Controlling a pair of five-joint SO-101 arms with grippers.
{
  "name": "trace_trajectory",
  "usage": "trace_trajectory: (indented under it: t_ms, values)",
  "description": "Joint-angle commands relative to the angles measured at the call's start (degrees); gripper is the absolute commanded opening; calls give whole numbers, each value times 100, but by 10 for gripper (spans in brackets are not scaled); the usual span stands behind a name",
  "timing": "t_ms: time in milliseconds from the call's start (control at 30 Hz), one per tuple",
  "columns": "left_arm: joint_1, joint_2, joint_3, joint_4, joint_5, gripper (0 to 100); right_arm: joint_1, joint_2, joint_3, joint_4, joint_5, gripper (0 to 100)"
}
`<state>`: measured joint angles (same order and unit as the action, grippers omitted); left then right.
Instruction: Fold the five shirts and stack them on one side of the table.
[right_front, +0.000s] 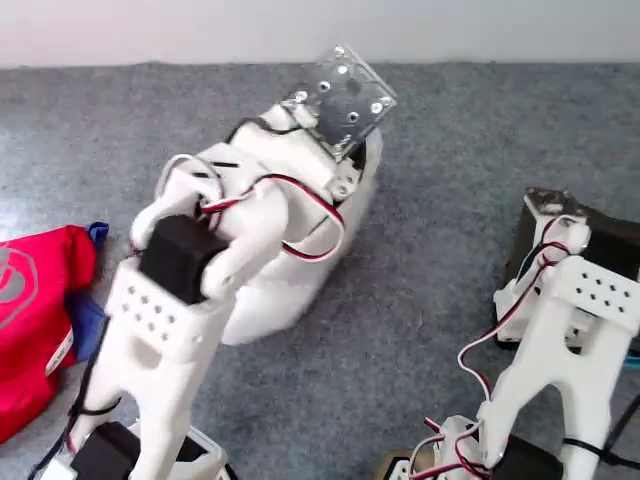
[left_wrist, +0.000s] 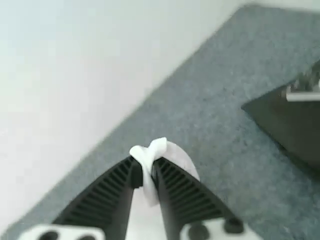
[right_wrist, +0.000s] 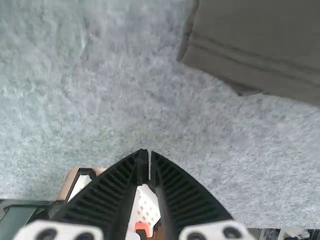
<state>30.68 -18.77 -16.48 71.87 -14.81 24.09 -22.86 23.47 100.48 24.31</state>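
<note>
Shirts are at three spots on or above the grey felt table (right_front: 430, 250). Nearest, by the left edge, a red shirt (right_front: 35, 310) sits bunched up, with a blue cloth (right_front: 85, 320) touching its inner side; whether that blue piece is a shirt cannot be told. On the opposite side, the right gripper (right_wrist: 149, 155) hangs over bare felt with its ribbed jaws pressed together and nothing between them. Just beyond it lies a dark shirt (right_wrist: 260, 45), its hemmed edge flat on the table and apart from the fingertips. In the high view that same dark shirt (right_front: 615, 240) lies under and behind the right arm near the table's right edge. Around the middle of the table, a white shirt (right_front: 285, 295) hangs from the raised left gripper, largely covered by the left arm stretched over it. At the shirt's upper end the left gripper (left_wrist: 148, 167) is clamped on a fold of the white fabric, a small tuft of it poking out past the fingertips. Farther off, the felt runs up to a plain pale wall (left_wrist: 75, 75).
</note>
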Motion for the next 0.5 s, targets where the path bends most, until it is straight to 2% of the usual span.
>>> trace_trajectory:
  t_ms: [0, 200, 333, 467]
  values:
    - [-202, -246, -409, 18, -97, 13, -66, -189, 9, 233, -53, 9]
    - [-967, -211, -374, 1618, -132, 13, -523, -171, 9, 224, -44, 9]
    - [-1292, -193, -338, 2884, -765, 13, -1200, -136, 9, 57, -79, 9]
    - [-1969, -404, 505, 2857, -985, 13, -1815, -136, 9, -585, -79, 9]
